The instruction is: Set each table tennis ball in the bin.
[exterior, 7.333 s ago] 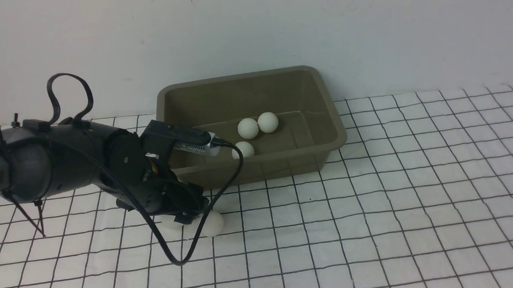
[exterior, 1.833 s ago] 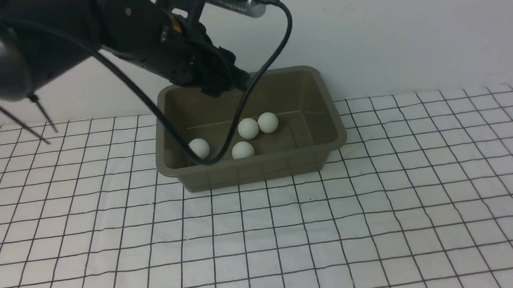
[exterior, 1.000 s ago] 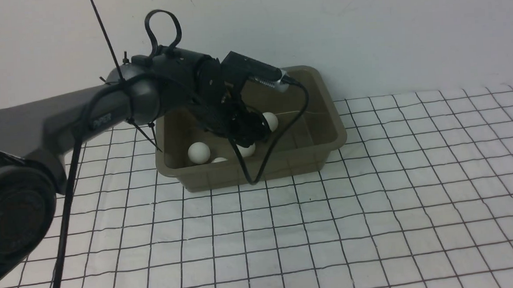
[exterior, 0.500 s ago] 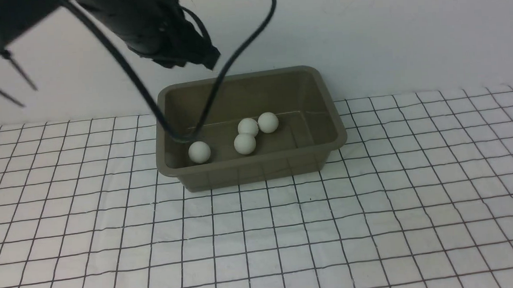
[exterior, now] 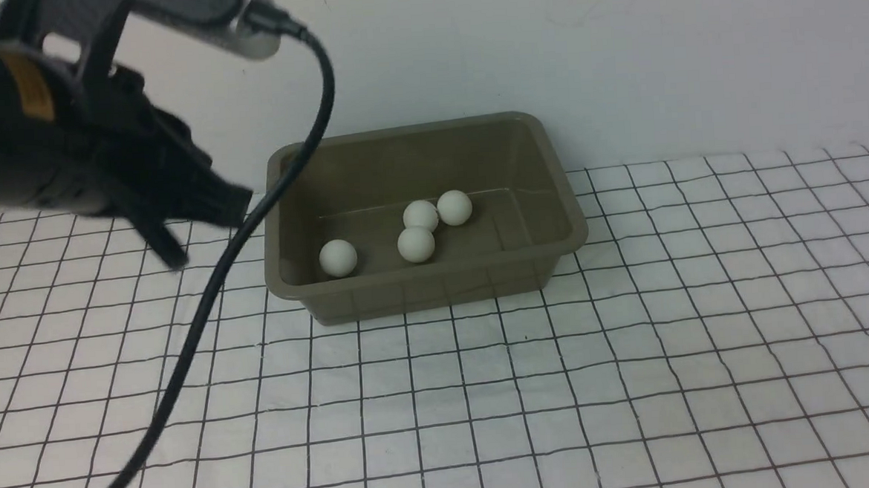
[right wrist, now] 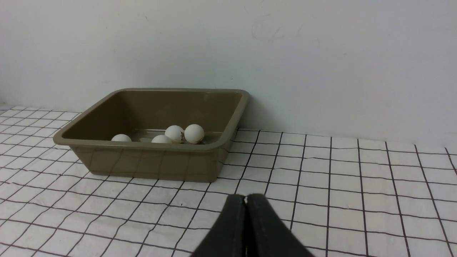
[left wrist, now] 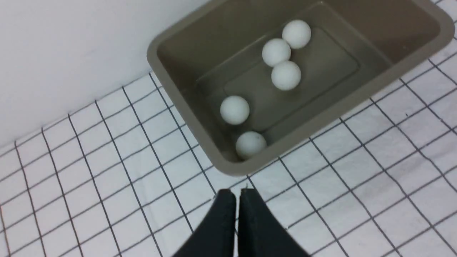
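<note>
the bin (exterior: pixel 567 215) is set on the tabletop (exterior: pixel 635 382), close to the white wall (exterior: pixel 618 56). the tabletop is covered with a white cloth with black squares.

five table tennis balls (left wrist: pixel 275 52) are seen inside the bin in the left wrist view. three of them are bunched together near the middle, each touching the next. one ball (left wrist: pixel 234 109) is set apart from them. the last ball (left wrist: pixel 250 144) is tucked in a corner, against the bin's near wall. in the front view only four balls are seen, because that wall hides the corner one.

the left hand (left wrist: pixel 237 194) is closed, with nothing held in it. it is held up in the air, to the left of the bin. a black cable (exterior: pixel 207 300) is hung from the left arm.

the right hand (right wrist: pixel 245 200) is closed too, and nothing is held in it. it is kept high over the tabletop, well apart from the bin.
</note>
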Tool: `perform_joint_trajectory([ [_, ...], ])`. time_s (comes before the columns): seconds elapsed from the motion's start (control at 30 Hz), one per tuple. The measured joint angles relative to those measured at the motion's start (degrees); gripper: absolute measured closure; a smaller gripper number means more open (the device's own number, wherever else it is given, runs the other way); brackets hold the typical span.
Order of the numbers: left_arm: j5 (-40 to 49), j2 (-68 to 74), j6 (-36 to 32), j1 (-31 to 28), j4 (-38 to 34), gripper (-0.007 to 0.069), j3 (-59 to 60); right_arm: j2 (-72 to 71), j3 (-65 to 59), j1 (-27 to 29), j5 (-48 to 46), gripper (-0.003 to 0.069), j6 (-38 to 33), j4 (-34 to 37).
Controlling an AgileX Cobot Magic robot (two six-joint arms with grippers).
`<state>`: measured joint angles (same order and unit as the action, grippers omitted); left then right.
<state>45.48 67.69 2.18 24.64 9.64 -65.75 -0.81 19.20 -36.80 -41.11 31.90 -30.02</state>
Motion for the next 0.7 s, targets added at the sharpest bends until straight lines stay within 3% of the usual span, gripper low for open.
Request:
perform_joint_trajectory([
  [0.23, -4.3, -10.8, 5.9, 0.0, -2.0, 0.0629, 13.4, 0.0, 0.0, 0.0, 0.0, 0.0676, 0.0, 0.0],
  [0.4, 1.2, -15.5, 10.9, 0.0, -6.0, 0.0629, 16.8, 0.0, 0.0, 0.0, 0.0, 0.0676, 0.0, 0.0],
  [0.7, 13.4, -15.8, 6.9, -0.1, -1.6, 0.0629, 17.0, 0.0, 0.0, 0.0, -0.1, 0.0676, 0.0, 0.0],
])
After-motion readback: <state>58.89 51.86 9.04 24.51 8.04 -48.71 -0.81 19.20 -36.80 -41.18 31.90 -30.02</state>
